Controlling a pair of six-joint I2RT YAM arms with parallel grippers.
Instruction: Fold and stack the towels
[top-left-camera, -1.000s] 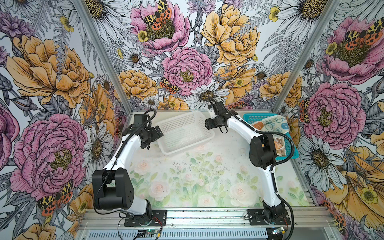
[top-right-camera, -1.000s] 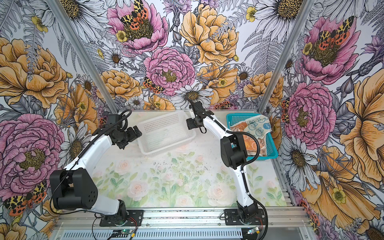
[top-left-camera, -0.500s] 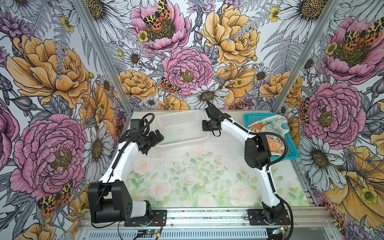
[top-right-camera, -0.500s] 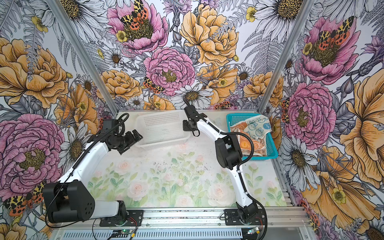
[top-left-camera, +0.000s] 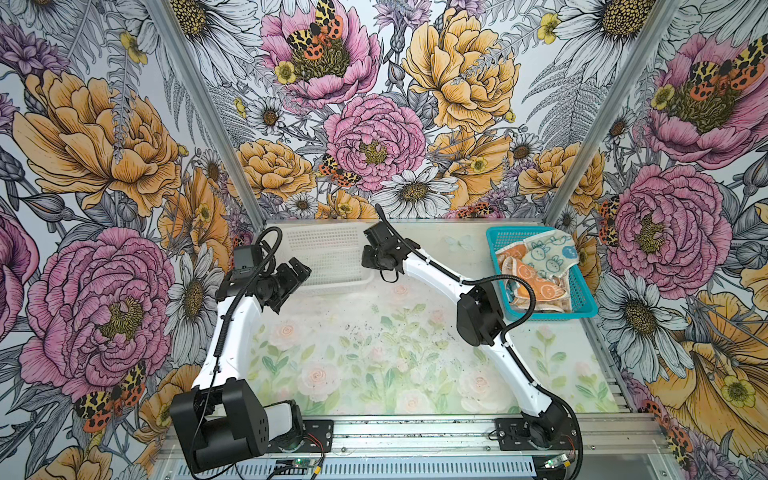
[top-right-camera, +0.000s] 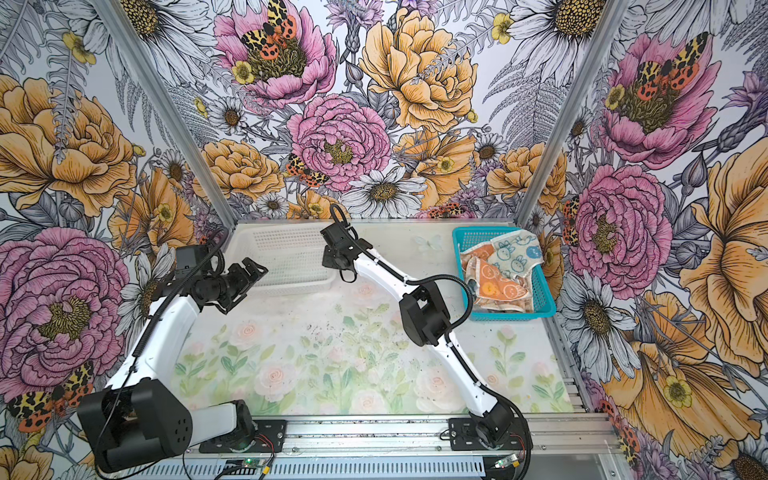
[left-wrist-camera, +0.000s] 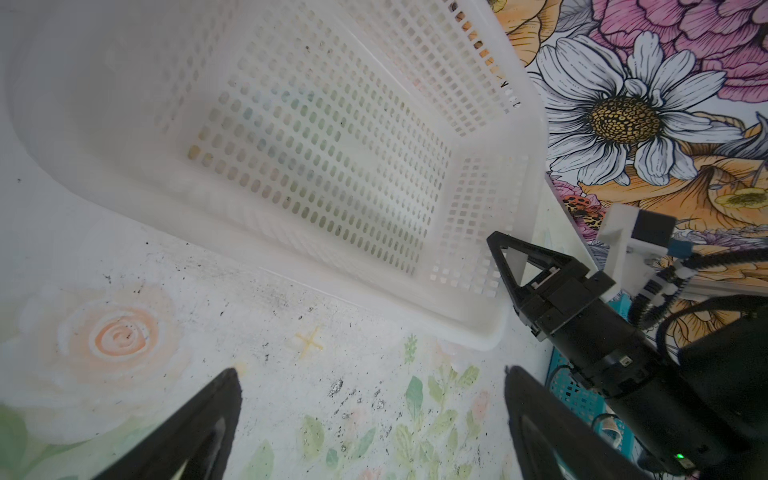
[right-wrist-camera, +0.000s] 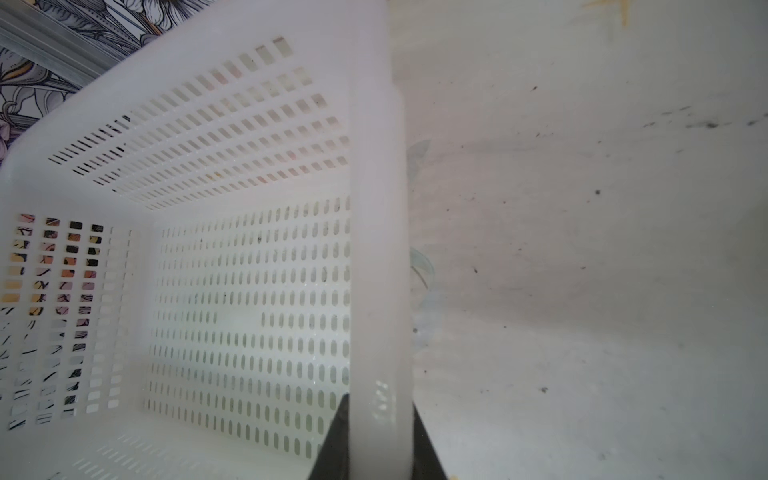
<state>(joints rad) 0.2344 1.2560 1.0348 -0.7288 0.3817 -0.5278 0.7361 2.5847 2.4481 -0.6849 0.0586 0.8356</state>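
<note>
Right gripper (right-wrist-camera: 379, 413) pinches white basket (top-left-camera: 332, 284) rim near back edge of table (top-left-camera: 374, 353); left gripper (left-wrist-camera: 372, 374) spread, empty. Risk: one-sided pinch may slip, basket tilting or twisting.

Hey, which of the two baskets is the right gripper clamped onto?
The white basket, empty, at the back left: the right gripper pinches its rim. The teal basket on the right side holds the towels and is untouched.

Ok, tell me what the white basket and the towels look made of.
The white basket: likely moulded plastic, smooth, faintly glossy, slotted walls. The towels: soft printed cloth, matte, crumpled in folds inside the teal basket.
</note>
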